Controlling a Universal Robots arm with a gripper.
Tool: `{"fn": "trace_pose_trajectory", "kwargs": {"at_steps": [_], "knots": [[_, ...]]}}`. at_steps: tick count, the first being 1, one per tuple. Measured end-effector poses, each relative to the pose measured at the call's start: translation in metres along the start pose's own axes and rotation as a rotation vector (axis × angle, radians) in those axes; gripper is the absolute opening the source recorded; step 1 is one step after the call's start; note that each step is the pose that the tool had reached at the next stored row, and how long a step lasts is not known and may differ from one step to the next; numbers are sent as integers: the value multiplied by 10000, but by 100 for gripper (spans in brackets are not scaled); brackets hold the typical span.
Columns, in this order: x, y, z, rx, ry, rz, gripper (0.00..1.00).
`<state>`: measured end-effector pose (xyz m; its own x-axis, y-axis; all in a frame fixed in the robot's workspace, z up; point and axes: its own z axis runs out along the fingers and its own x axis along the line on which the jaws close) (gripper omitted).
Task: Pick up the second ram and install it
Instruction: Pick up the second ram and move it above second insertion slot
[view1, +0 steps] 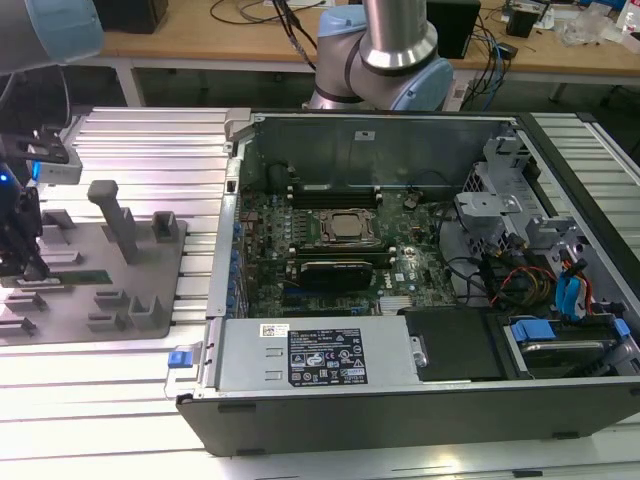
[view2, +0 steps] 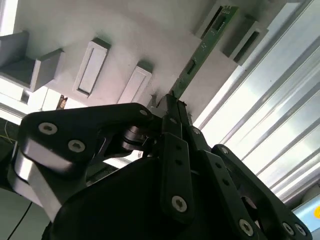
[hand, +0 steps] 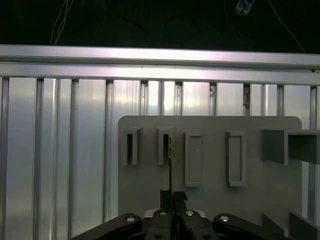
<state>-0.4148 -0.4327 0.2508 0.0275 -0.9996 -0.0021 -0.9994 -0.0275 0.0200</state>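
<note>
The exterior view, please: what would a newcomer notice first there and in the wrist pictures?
The open computer case takes up the middle and right of the exterior view. In the second wrist view, the black end effector is closed on one end of a thin green memory stick over a grey fixture plate.

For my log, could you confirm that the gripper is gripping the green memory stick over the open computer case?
Not quite: the gripper is gripping the green memory stick, but over the grey holder plate beside the computer case, as the exterior view shows.
</note>
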Motion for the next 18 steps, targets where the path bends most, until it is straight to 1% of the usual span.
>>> {"fn": "trace_pose_trajectory", "kwargs": {"at_steps": [2,3,5,7,8,10,13,16,18], "knots": [[-17,1,-101,-1,1,-1,9],[-24,2,-136,-1,2,-1,9],[-29,2,-177,-1,2,-1,9],[-35,4,-251,0,1,-1,9],[-39,4,-278,0,1,-1,9],[-41,5,-308,-1,3,-1,9],[-50,7,-407,-2,11,-1,9],[-56,8,-487,-1,11,-1,9],[-59,8,-507,-2,13,0,9]]}}
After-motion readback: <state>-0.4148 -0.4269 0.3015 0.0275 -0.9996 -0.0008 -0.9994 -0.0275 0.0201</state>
